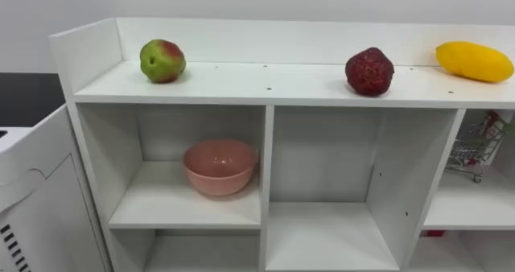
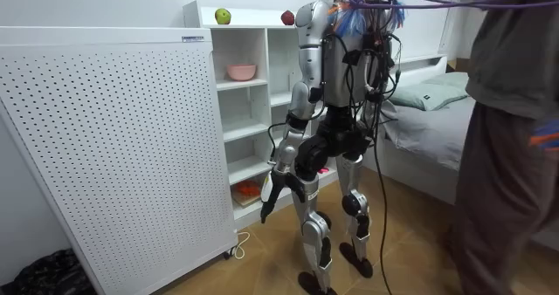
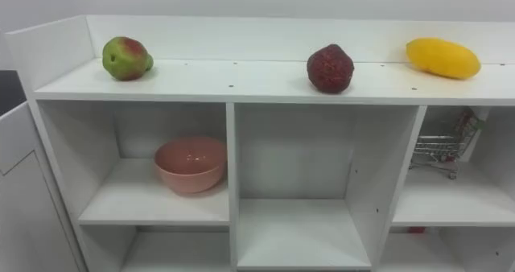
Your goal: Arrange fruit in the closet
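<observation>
Closest, low on the left: white cabinet panel (image 1: 36, 191). Then left hand (image 2: 271, 195), hanging low by the leg, fingers loose, holding nothing. Farthest, inside the closet (image 1: 265, 155), pink bowl (image 1: 220, 166) on a shelf; far right, small wire cart (image 1: 475, 147), cut off at the edge. Nearer than those, on the top board, well apart: apple (image 1: 162, 60), dark red fruit (image 1: 369, 71), yellow mango (image 1: 474, 61). Probably light, firm and round, so quick to roll. Wrap fingers round the middle; squeeze softly. Hard to tell real from toy.
</observation>
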You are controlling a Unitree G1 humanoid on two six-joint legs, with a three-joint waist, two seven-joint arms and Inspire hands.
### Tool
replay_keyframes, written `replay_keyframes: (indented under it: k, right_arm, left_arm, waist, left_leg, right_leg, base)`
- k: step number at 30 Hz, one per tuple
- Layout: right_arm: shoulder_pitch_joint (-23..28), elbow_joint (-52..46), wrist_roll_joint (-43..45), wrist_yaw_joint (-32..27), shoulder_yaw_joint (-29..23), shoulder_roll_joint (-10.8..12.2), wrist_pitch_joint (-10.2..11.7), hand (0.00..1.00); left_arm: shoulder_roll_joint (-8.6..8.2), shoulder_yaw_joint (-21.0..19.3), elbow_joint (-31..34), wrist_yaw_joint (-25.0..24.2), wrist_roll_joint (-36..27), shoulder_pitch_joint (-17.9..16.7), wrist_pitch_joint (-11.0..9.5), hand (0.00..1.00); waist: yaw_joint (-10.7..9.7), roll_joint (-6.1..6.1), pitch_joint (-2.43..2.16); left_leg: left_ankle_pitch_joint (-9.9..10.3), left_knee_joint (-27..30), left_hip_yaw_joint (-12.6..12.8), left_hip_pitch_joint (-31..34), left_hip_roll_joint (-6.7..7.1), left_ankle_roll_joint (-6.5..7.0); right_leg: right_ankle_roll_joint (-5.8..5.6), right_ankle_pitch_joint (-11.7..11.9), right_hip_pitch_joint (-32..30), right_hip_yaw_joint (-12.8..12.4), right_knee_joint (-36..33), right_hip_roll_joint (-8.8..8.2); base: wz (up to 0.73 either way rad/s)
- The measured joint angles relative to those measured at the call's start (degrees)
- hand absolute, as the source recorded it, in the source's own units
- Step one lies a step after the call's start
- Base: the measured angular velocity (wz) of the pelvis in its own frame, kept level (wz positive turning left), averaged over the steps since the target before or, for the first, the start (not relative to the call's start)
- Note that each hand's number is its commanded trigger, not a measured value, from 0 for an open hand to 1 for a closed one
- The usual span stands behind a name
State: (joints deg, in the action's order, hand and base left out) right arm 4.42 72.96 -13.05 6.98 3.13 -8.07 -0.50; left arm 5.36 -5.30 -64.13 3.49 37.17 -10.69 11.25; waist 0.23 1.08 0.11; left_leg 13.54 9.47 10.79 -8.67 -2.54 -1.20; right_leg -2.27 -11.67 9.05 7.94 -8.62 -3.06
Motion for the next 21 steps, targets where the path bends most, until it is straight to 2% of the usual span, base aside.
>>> replay_keyframes:
  k: [5,9,12,14,18,21]
  right_arm:
    - [-0.06,0.06,0.01,-0.47,0.09,0.0,0.43,0.0]
    - [-0.59,0.65,-0.16,-1.16,0.07,0.03,0.3,0.0]
    - [-0.46,1.12,-3.98,-1.69,-0.12,0.08,0.09,0.0]
    - [0.35,1.3,-7.32,-2.53,-2.62,0.52,-0.44,0.0]
    - [0.92,2.07,-12.57,-3.37,-6.87,0.71,-1.24,0.0]
    - [0.25,1.98,-18.82,-5.1,-11.4,0.65,-1.94,0.0]
  left_arm:
    - [0.0,-0.02,0.0,0.0,-0.08,0.02,-0.17,0.0]
    - [0.01,-0.05,0.0,0.06,-0.49,-0.09,-0.4,0.0]
    - [-0.01,-0.16,0.02,0.87,-0.42,-0.06,-0.95,0.0]
    - [-0.06,-1.29,0.07,1.43,-0.19,-0.01,-1.94,0.0]
    - [-0.18,-1.92,0.07,2.49,-0.56,-0.09,-2.08,0.0]
    - [0.07,-2.53,0.18,2.6,-1.55,-0.15,-2.55,0.0]
  waist:
    - [0.04,0.04,0.02]
    - [0.21,0.01,0.11]
    - [-0.03,-0.01,0.15]
    - [-0.1,0.21,0.27]
    - [-0.39,0.19,0.27]
    - [-1.45,0.17,0.24]
  left_leg:
    - [0.0,0.03,0.03,-0.11,0.0,0.0]
    - [0.0,-0.03,0.12,-0.69,0.0,0.0]
    - [0.0,-0.06,0.05,-0.71,0.01,0.0]
    - [0.0,-0.17,0.07,-1.0,0.0,0.0]
    - [0.0,-0.29,0.08,-1.04,0.0,0.0]
    - [0.0,-0.22,0.13,-1.31,0.0,0.01]
  right_leg:
    - [0.0,0.0,-0.01,-0.15,0.0,0.0]
    - [0.01,0.0,0.0,-1.66,-0.01,0.16]
    - [0.06,0.04,0.18,-1.76,-0.02,0.2]
    - [0.07,0.04,0.14,-1.74,-0.04,0.21]
    - [0.11,0.06,0.14,-2.05,-0.15,0.26]
    - [0.2,0.12,0.15,-2.19,-0.18,0.29]
  base:
    - [0.0]
    - [-0.1]
    - [-0.06]
    - [0.0]
    - [-0.04]
    - [-0.02]
